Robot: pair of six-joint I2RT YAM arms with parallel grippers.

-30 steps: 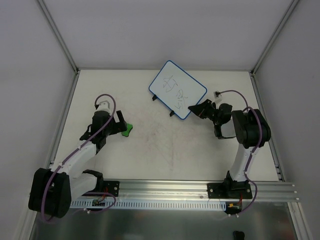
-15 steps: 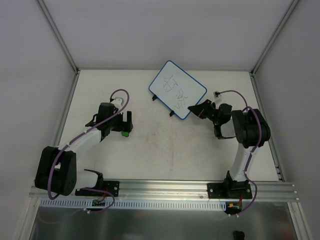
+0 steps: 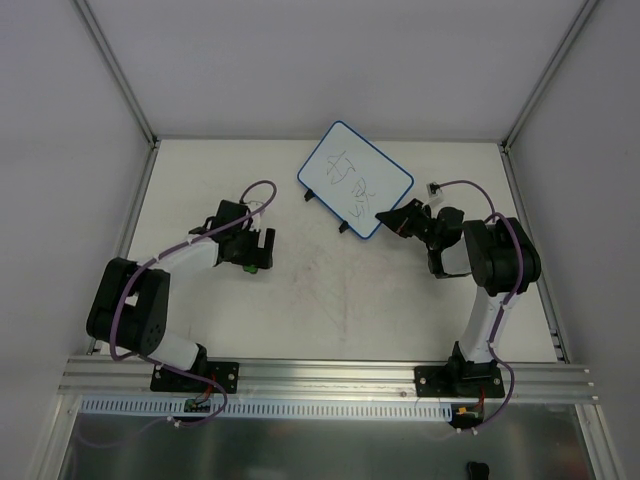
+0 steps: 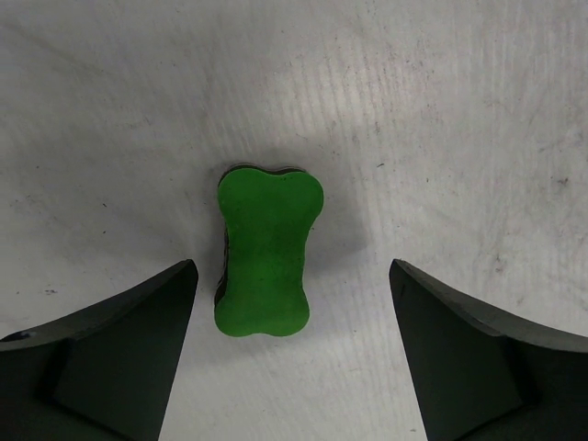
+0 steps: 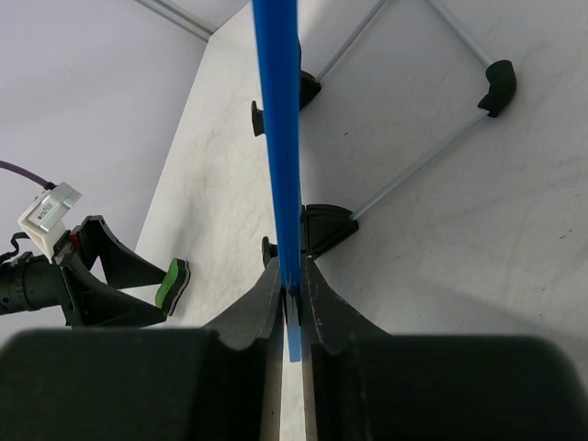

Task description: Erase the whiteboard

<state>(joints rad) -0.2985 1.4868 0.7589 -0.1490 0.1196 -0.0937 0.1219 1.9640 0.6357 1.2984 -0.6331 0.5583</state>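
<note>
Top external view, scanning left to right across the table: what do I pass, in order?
In order: left gripper → whiteboard with black scribbles → right arm. The green eraser and the right gripper overlap their neighbours, so they are left out of the order.

Top looks down; close wrist views seemingly share eraser (image 4: 267,253).

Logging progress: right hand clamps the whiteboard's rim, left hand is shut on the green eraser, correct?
No: the left hand is open, straddling the green eraser untouched, per the left wrist view. The right hand clamps the whiteboard by its rim.
</note>
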